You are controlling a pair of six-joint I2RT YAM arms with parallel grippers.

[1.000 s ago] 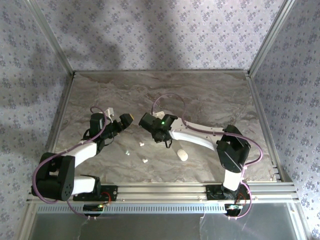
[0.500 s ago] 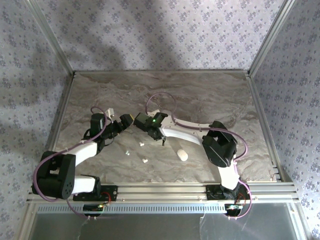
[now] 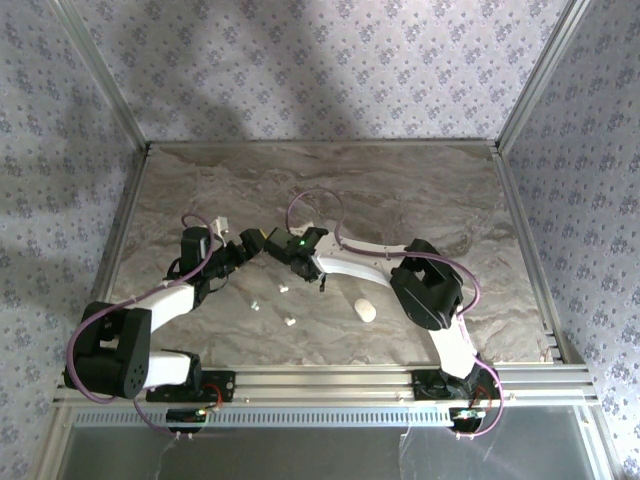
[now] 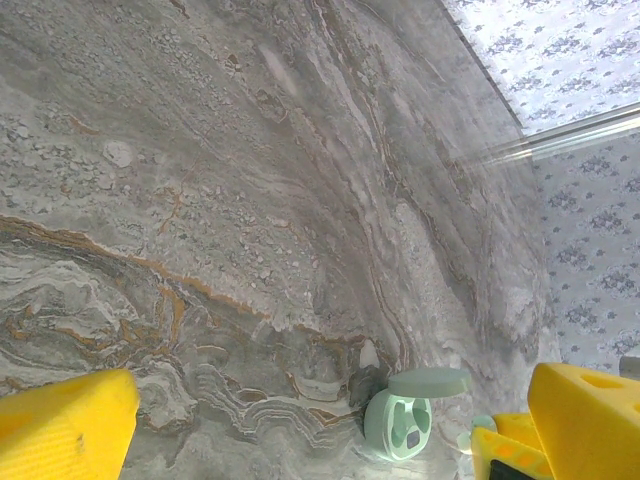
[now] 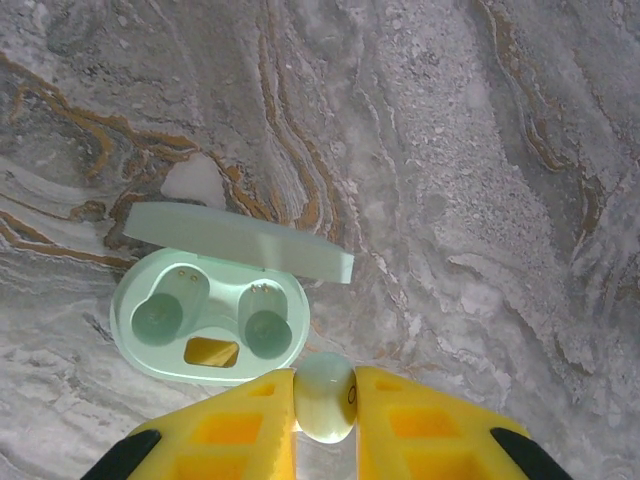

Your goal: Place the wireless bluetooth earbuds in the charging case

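The mint charging case lies on the marble with its lid up and both wells empty. My right gripper is shut on a pale earbud, just in front of the case's near rim. From above, the right gripper sits close beside my left gripper. The left gripper stands open with nothing between its yellow fingers. The case lies close by its right finger. Three more white earbuds lie loose on the table.
A white oval case lies shut to the right of the loose earbuds. Papered walls bound the marble table. A metal rail runs along the near edge.
The right arm has swung left with the earbud in its grip, ending close to the left gripper and over the mint case. The left arm has stayed put.
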